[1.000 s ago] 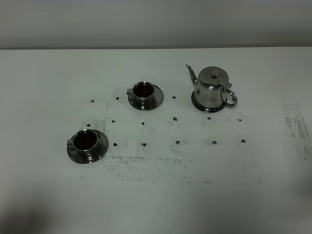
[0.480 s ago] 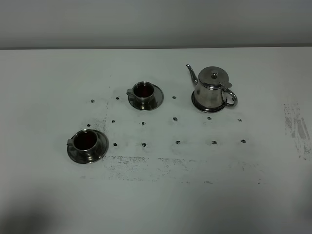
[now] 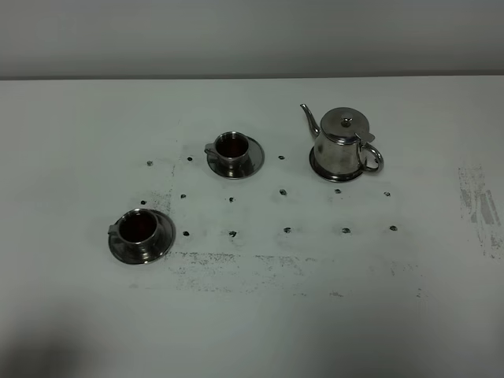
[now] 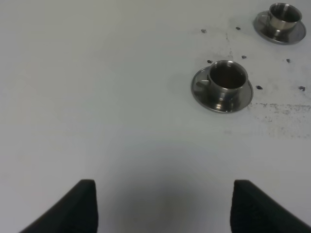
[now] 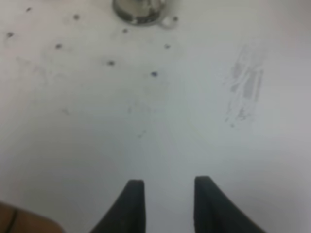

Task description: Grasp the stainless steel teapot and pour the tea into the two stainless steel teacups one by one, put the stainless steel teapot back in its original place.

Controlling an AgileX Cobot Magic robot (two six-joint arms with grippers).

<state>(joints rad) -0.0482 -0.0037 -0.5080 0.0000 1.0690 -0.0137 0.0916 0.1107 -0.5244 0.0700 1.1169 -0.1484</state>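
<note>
On the white table (image 3: pixel 79 142), the stainless steel teapot (image 3: pixel 340 143) stands upright on its round steel disc (image 3: pixel 315 167), spout toward the cups, loop handle on the far side. Well apart from it sit the two teacups, each on a saucer: the farther teacup (image 3: pixel 231 148) toward the middle, the nearer teacup (image 3: pixel 138 228) closer to the front edge, both dark inside. Neither arm shows in the high view. The left gripper (image 4: pixel 164 206) hangs over bare table, empty, its dark fingers (image 4: pixel 77 206) showing a wide gap between them. The right gripper (image 5: pixel 169 206) holds nothing either, with only a narrow gap between its fingers.
</note>
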